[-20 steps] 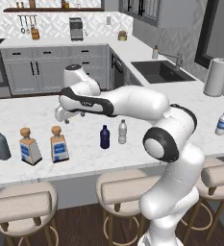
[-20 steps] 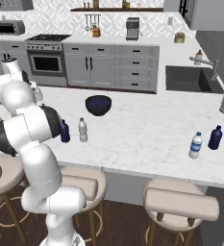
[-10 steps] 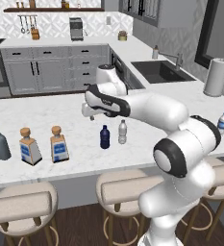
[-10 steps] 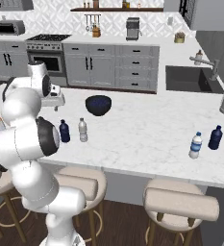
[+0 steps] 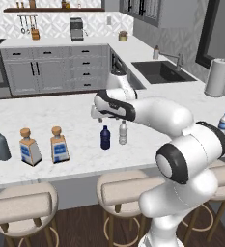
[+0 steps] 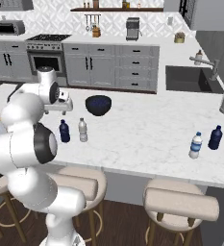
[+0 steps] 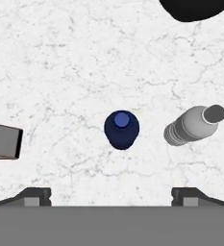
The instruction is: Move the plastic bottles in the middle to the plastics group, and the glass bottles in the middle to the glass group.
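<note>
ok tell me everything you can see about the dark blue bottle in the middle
The dark navy bottle is small and slim with a matching blue cap and looks like plastic. It stands upright on the white marble counter, close beside the clear bottle but apart from it. From above it sits centred between the end effector fingertips, which hover open over it, touching nothing.

Arm: reaches forward and leftward from the base, elbow bent | Wrist: turned downward | Tool point(image 7: 111, 194): pointing straight down above the bench, fingers point(image 7: 34, 194) spread wide, holding nothing
</note>
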Controlling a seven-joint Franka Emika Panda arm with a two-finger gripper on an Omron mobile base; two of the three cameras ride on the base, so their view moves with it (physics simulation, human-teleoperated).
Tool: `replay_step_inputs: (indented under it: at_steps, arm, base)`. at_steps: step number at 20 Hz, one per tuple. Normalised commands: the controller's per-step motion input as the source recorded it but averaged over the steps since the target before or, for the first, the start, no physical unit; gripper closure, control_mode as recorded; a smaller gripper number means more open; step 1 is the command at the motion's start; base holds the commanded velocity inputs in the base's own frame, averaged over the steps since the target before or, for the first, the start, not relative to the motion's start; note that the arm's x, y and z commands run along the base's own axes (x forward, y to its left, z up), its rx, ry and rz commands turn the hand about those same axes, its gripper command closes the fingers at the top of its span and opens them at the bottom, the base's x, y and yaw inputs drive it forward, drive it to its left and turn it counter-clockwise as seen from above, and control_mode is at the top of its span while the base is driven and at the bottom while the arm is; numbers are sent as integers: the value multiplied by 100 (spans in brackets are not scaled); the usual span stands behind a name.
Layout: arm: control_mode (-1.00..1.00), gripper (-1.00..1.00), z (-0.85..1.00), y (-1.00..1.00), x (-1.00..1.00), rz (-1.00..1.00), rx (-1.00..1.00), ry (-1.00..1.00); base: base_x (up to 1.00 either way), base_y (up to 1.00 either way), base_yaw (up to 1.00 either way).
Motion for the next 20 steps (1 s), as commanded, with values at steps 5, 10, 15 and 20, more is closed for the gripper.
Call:
replay_step_inputs:
  at_steps: [5,10,15,20]
  arm:
    - [-100,-100,-13,-4,40,-7,-2,3]
    - [-100,-100,-36,-9,33,-1,1,0]
    - [-100,-100,-20,2,5,0,0,3]
    - [-100,-100,-11,13,5,0,-4,8]
  base:
    - [0,0,0]
    - [0,0,0]
    - [0,0,0]
    - [0,0,0]
